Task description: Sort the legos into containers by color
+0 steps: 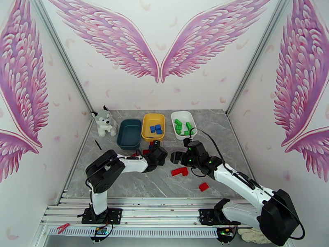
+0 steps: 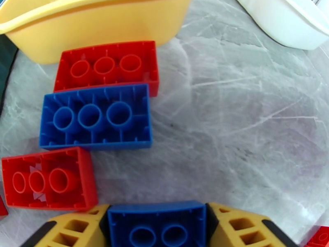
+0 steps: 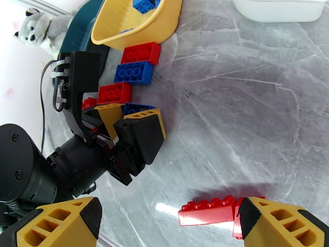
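The left gripper (image 2: 156, 232) is clamped on a blue lego (image 2: 156, 219), hollow side up. In its wrist view a red brick (image 2: 107, 68), a blue brick (image 2: 96, 117) and another red (image 2: 47, 178) lie upturned toward ten o'clock, the first just beside the yellow tray (image 2: 103, 25). Bare table (image 2: 246, 132) opens toward two o'clock. The right gripper (image 3: 168, 219) gapes wide, with a red lego (image 3: 207, 210) just beside its five-o'clock finger. From above, green bricks (image 1: 183, 127) lie in the white tray (image 1: 185, 113).
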